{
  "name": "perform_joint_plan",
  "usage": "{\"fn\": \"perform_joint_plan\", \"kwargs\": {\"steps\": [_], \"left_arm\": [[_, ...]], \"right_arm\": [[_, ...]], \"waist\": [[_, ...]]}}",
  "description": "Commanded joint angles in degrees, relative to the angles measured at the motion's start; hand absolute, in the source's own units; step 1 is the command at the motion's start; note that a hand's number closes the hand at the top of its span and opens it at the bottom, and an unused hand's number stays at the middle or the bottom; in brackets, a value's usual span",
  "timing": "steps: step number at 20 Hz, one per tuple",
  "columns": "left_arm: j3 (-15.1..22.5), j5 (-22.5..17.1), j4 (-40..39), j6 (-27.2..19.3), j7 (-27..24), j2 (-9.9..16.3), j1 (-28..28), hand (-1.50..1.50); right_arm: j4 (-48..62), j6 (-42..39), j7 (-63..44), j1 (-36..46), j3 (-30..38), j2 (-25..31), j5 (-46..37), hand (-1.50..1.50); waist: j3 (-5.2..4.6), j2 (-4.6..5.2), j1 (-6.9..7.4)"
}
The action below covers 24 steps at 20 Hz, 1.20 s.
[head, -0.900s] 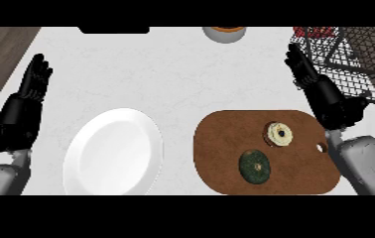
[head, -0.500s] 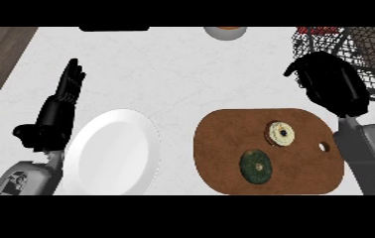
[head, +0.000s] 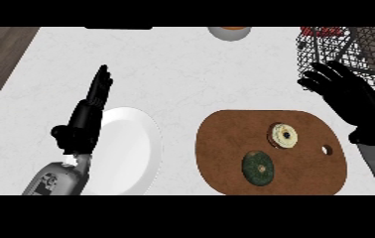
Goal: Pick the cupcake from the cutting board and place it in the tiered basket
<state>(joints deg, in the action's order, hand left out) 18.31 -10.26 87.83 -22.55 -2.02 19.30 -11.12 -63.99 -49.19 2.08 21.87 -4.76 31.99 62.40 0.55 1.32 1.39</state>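
Hovering just right of the cutting board [head: 227, 157], the right hand [head: 344, 95] is spread and holds nothing, seemingly poised to reach the cupcake [head: 284, 135] on the board's upper right (the basket [head: 330, 48] stands beyond). The left hand [head: 84, 118], fingers straight, rests left of the board beside a white plate [head: 135, 152] on the worktop [head: 183, 68].

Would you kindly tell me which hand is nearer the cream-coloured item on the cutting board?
The right hand, just up and to the right of the cream-coloured item. The left hand is across the white plate, far to its left.
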Motion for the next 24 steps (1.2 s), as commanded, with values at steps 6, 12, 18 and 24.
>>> {"fn": "perform_joint_plan", "kwargs": {"steps": [6, 12, 18, 24], "left_arm": [[1.58, 1.47, -0.37, -2.09, 1.53, -2.35, 0.20, 0.00], [2.21, 2.02, -0.72, -2.69, 1.12, -3.18, 1.39, 0.00], [0.57, 1.84, -1.66, -1.97, 1.58, -2.91, -1.66, 0.00], [0.71, 3.36, -1.13, -2.27, 4.20, -3.10, -1.53, 0.00]], "right_arm": [[0.01, -22.36, 0.86, 5.85, 8.90, 19.43, -11.68, -1.50], [-15.80, -19.90, 1.76, 11.35, 13.59, 24.95, -26.91, -1.50], [-30.64, -16.28, 4.87, 8.86, 13.69, 19.09, -46.22, -1.50], [-37.72, -17.15, 12.16, 3.21, 14.37, 17.56, -57.64, -1.50]], "waist": [[-0.12, -1.05, -1.03], [-0.16, -1.73, -1.30], [-0.18, -0.84, -0.82], [-0.35, -1.15, -1.12]]}}
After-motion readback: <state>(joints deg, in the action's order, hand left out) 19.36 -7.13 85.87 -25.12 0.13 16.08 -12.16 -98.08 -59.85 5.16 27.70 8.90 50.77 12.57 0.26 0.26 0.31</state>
